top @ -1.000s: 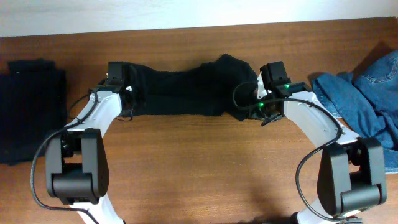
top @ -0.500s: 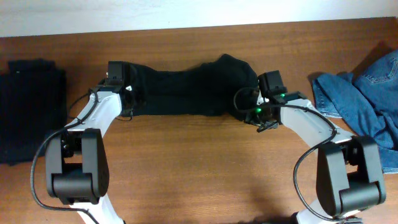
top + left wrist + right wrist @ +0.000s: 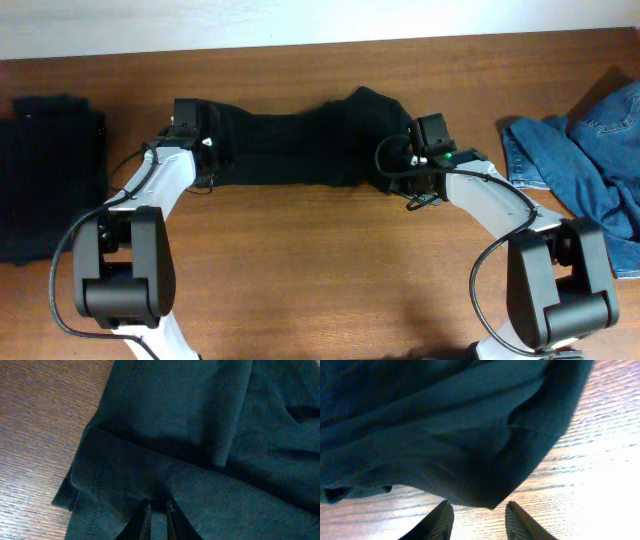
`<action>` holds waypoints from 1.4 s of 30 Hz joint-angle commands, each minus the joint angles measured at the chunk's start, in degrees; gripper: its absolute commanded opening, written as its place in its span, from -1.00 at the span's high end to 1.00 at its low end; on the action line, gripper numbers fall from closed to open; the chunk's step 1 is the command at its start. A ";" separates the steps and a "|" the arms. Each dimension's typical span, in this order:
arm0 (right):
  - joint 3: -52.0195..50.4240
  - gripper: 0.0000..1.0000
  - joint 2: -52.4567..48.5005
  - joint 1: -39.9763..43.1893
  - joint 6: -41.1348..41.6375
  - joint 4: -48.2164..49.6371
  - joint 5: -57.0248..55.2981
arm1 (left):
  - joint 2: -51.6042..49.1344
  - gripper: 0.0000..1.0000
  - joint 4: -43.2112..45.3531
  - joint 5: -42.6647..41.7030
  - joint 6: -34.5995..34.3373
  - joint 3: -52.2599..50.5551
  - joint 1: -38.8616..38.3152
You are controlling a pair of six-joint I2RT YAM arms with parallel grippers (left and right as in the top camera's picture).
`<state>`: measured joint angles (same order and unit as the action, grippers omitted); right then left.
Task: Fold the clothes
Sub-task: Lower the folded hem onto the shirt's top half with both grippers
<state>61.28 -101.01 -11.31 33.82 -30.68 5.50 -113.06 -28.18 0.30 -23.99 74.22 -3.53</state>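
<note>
- Overhead view: a black garment lies stretched in a long band across the far middle of the wooden table, with one arm at each end of it.
- The left gripper sits at the garment's left end. In the left wrist view its fingers are almost together, pinching a fold of the stitched hem. The rest of the cloth spreads away beyond the tips.
- The right gripper is at the garment's right end. Its jaws stand partly apart and hold nothing. The bunched corner of the cloth lies just beyond the fingertips, in line with the gap, and bare wood shows between them.
- A folded black pile lies at the table's left edge, well apart from the stretched garment.
- Blue denim lies crumpled at the right edge, near the right arm.
</note>
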 commanded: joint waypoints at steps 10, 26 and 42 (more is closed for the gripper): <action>-3.54 0.68 -0.63 -0.35 4.44 4.76 -1.68 | -0.72 0.75 0.09 0.61 0.94 0.83 0.09; 6.14 0.92 1.46 -0.31 3.13 5.18 7.45 | -0.72 0.75 -0.33 0.61 1.40 0.83 0.09; 9.66 0.92 -1.36 -0.26 2.69 13.38 -1.01 | -0.72 0.75 -0.33 0.61 1.38 0.83 0.09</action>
<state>70.02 -101.23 -11.31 37.01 -18.68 7.25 -113.06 -28.42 0.47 -23.55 74.22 -3.53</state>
